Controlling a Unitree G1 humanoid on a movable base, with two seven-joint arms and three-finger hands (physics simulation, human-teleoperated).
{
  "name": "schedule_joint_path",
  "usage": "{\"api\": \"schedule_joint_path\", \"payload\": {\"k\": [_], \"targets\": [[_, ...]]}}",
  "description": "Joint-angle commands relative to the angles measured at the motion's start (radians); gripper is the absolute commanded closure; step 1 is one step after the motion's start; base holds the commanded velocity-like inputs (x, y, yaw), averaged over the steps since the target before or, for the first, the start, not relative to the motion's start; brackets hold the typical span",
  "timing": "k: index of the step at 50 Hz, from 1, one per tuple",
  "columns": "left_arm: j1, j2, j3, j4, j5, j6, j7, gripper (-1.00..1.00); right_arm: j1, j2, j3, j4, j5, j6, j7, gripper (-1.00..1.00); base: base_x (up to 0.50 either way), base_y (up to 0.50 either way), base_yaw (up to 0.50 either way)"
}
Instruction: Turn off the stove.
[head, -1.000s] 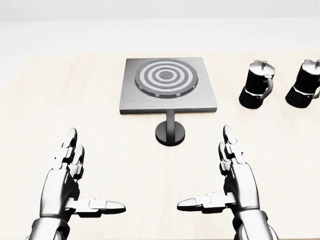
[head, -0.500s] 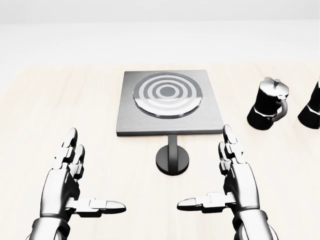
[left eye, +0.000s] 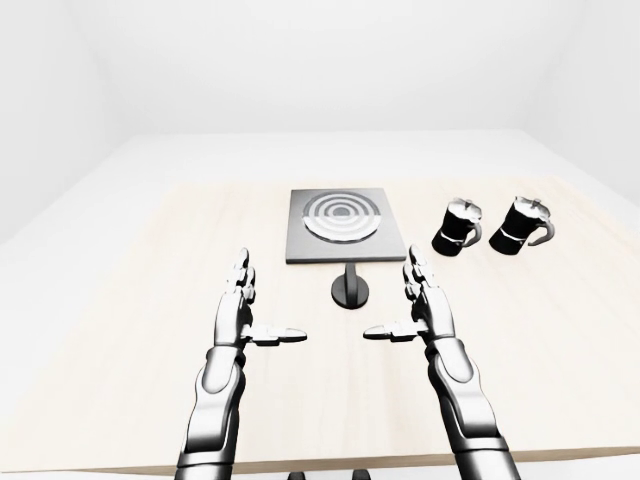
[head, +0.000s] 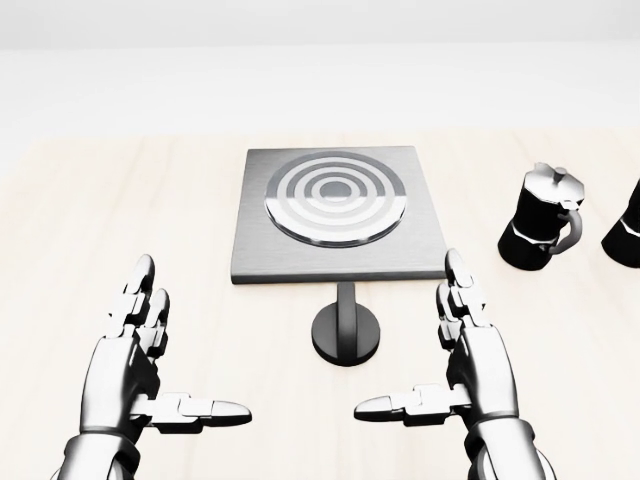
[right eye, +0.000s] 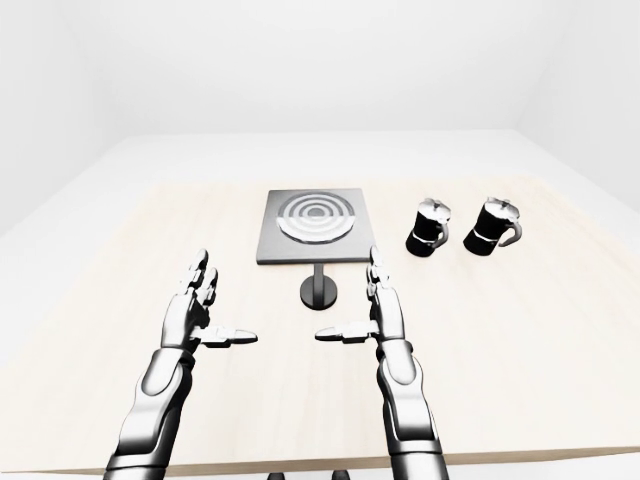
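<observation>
Closer now: camera advances on square grey stove (head: 338, 214) (hands unchanged). Left hand (head: 135, 365), right hand (head: 470, 360) splayed, empty. Risk: right hand overshoots round black knob (head: 346, 332), grazing black moka pot (head: 541, 219).

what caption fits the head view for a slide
Both open hands, left hand and right hand, hover below the stove.

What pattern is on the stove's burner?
Concentric light and dark grey rings on the burner, clearest in the head view.
</observation>
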Motion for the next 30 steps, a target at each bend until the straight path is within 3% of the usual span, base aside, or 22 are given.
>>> {"api": "schedule_joint_path", "payload": {"k": [1,12,15,18,19,21,22,30], "targets": [[0.004,0.0,-0.001,-0.008,0.0,0.004,0.002,-1.0,0.001,0.0,0.0,0.003,0.0,-0.002,0.001,-1.0,0.27,0.0,0.0],[-0.002,0.001,0.003,0.001,-0.004,0.003,0.0,-1.0,-0.003,-0.001,0.003,0.009,-0.006,-0.004,0.003,-1.0,0.3,0.0,0.0],[0.004,0.001,0.002,-0.016,-0.004,0.013,0.001,-1.0,-0.003,0.001,0.0,0.007,-0.003,0.0,0.0,-1.0,0.4,0.0,0.0],[-0.029,0.004,0.025,0.012,-0.035,0.042,0.008,-1.0,-0.004,0.0,-0.003,0.014,0.001,-0.005,-0.002,-1.0,0.27,0.0,0.0],[-0.027,0.007,0.028,-0.014,-0.045,0.065,0.009,-1.0,-0.004,0.0,-0.002,0.011,0.001,-0.002,-0.003,-1.0,0.18,0.0,0.0],[-0.026,0.009,0.033,-0.023,-0.054,0.073,0.009,-1.0,-0.003,0.001,-0.001,0.004,0.0,0.006,-0.006,-1.0,0.14,0.0,0.0],[-0.016,0.01,0.034,-0.05,-0.06,0.09,0.009,-1.0,-0.003,0.001,-0.001,0.002,0.001,0.007,-0.006,-1.0,0.09,0.0,0.0],[0.012,0.011,0.076,-0.14,-0.114,0.102,0.028,-1.0,-0.005,0.0,-0.002,0.01,0.0,0.003,-0.008,-1.0,0.04,0.0,0.0]]}}
